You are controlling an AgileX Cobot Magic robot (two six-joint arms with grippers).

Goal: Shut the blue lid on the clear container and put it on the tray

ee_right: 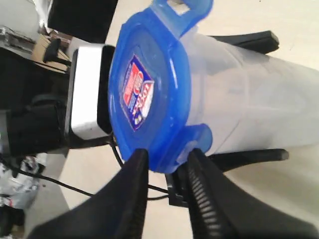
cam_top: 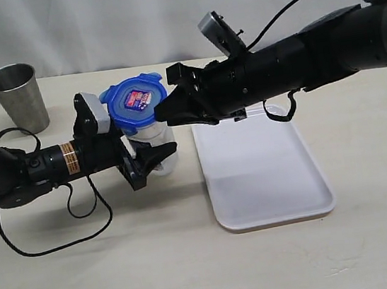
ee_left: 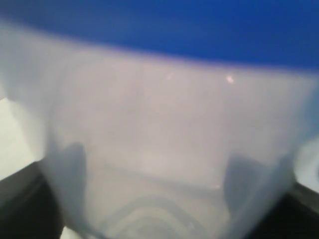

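So the container (cam_top: 151, 139) sits just left of the tray (cam_top: 273, 209), near its edge, with the lid (cam_top: 135, 98) already on top. I can't tell if its base is on the table (cam_top: 196, 272) or just off it.

The left gripper (cam_top: 150, 150) has its jaws closed on the container's body, one finger on each side below the lid. The right gripper (ee_right: 168, 155) comes in from the tray side and pinches the lid's rim right next to a flap (ee_right: 197, 137). Another flap (ee_right: 179, 7) sticks out, so my guess is the locks aren't snapped down.

Handling-wise it looks like thin, smooth plastic: light, a bit flexy and probably slippery. I'd say a mid-body grip like the left one is the safe spot. Squeeze too hard and the walls could bow, which might pop the lid. The flaps look stiff enough to need a firm push straight down, with the body braced so it doesn't tip. For carrying it to the tray, I'd hold the body rather than the lid, since an unlocked lid could just lift off.

Contents: the container looks empty, because I can see through the cloudy wall and nothing shows inside. The tray has nothing on it. The steel cup (cam_top: 17, 96) stands well off to the left, and I can't see into it properly.
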